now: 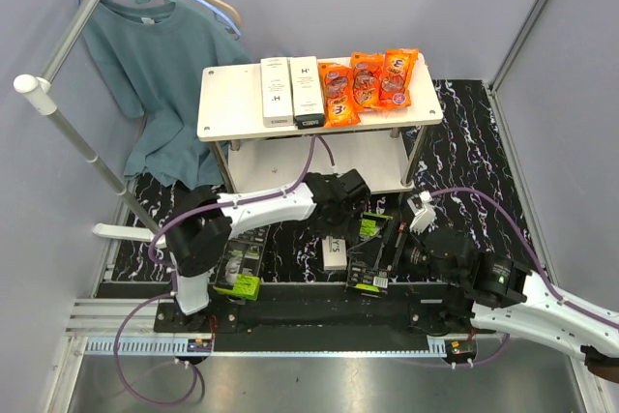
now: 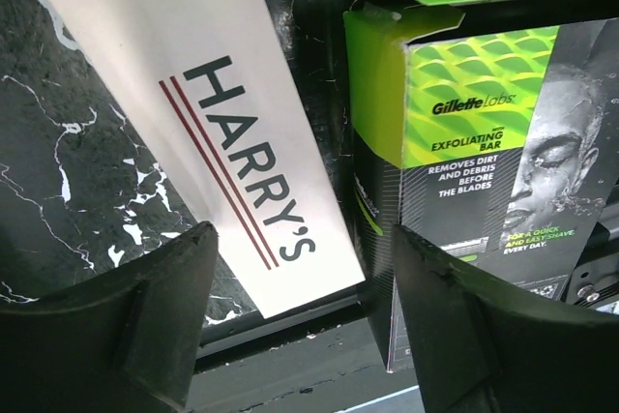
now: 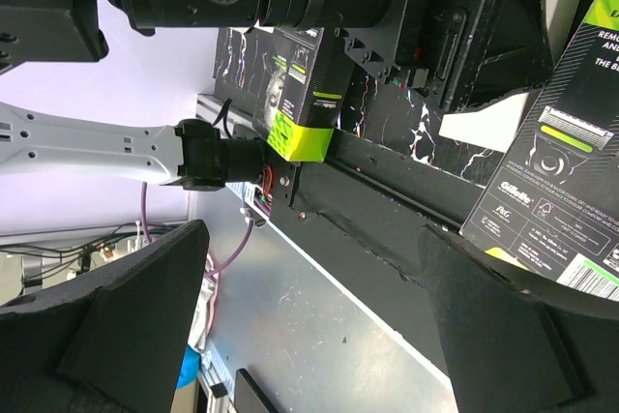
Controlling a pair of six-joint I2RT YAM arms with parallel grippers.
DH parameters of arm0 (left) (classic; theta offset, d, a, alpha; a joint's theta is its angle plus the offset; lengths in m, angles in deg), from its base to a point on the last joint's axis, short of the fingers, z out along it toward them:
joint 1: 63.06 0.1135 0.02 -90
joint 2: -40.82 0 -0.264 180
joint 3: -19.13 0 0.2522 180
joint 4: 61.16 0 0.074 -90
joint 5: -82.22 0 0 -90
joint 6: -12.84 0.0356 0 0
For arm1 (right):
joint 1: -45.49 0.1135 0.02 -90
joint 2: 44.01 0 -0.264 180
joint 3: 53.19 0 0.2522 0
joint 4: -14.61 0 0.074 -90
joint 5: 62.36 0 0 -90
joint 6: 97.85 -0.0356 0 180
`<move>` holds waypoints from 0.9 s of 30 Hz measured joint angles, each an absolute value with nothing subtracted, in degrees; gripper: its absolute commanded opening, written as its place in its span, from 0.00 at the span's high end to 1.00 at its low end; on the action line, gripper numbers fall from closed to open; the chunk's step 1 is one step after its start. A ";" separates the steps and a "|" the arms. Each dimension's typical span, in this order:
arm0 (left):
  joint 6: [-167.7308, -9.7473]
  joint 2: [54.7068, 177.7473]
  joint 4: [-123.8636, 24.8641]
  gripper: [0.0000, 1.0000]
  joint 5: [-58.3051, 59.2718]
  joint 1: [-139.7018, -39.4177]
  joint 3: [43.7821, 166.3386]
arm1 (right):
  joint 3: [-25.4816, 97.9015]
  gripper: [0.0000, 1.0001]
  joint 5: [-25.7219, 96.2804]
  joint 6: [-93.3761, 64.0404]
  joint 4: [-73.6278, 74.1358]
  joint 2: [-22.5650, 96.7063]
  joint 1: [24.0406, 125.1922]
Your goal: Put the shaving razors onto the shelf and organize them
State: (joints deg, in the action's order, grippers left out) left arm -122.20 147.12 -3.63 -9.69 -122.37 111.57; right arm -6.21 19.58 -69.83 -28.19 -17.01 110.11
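Two slim white razor boxes [image 1: 277,92] [image 1: 307,92] lie side by side on the shelf's [image 1: 222,94] top board. A third white box marked HARRY'S [image 2: 222,132] [image 1: 335,251] lies flat on the black marbled mat. A black box with a lime-green label and a face [image 2: 484,142] [image 1: 370,266] rests right beside it. My left gripper [image 2: 305,336] [image 1: 340,224] hovers open over the white box's near end, one finger on each side, touching nothing. Another black and green box [image 1: 239,271] [image 3: 305,94] lies by the left arm's base. My right gripper [image 3: 309,326] [image 1: 401,244] is wide open and holds nothing.
Three shiny orange snack packets [image 1: 368,84] take up the right half of the top board. The shelf's lower board [image 1: 368,157] shows behind the left arm. A teal shirt [image 1: 155,55] hangs from a rail at the back left. Grey walls close in on both sides.
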 measured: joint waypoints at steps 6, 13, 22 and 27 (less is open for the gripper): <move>-119.88 148.89 -0.61 0.24 -9.69 -122.37 114.14 | -6.17 0.00 19.54 -69.83 -28.47 -17.62 110.11; -117.06 155.91 6.45 0.19 -8.40 -122.96 114.08 | -5.29 0.00 18.91 -69.81 -29.61 -18.78 110.11; -116.64 153.20 4.87 0.32 -8.66 -122.98 110.01 | -3.79 0.00 18.05 -69.81 -33.17 -21.14 110.11; -116.40 150.68 3.67 0.46 -9.01 -123.13 106.60 | -3.00 0.00 18.01 -69.83 -35.64 -22.45 110.11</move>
State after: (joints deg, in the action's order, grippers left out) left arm -116.40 150.68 3.67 -9.01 -123.13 106.60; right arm -3.00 18.01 -69.83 -35.64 -22.45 110.11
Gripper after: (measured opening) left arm 0.605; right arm 0.994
